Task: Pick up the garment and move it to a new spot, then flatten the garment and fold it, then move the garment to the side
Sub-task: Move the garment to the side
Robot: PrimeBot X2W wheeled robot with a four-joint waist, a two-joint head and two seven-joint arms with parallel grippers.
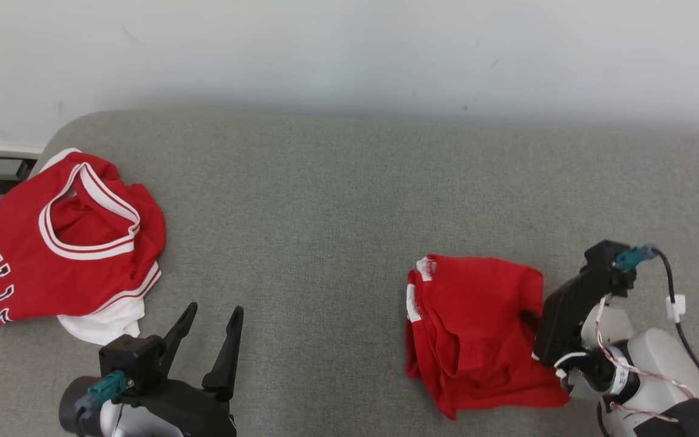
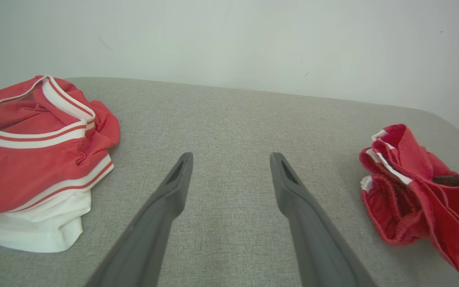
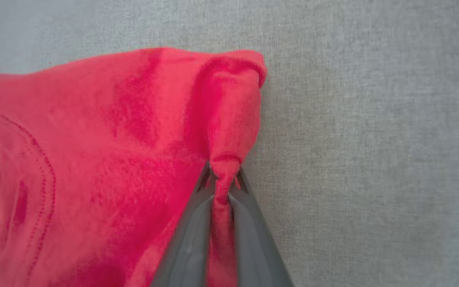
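The garment (image 1: 477, 328) is a crumpled red piece with white trim at its left edge, lying on the grey fabric surface at the lower right. My right gripper (image 1: 531, 318) reaches into its right edge. In the right wrist view the gripper (image 3: 222, 175) is shut on a pinched fold of the red garment (image 3: 114, 159). My left gripper (image 1: 214, 309) stands open at the lower left with nothing between its fingers. The left wrist view shows that gripper (image 2: 231, 157) over bare fabric and the garment (image 2: 412, 199) at its right edge.
A red jersey (image 1: 64, 243) with white trim and lettering lies bunched at the left edge of the grey surface (image 1: 349, 200), close to my left gripper; it is also in the left wrist view (image 2: 34, 151). A white wall (image 1: 349, 48) runs behind the surface.
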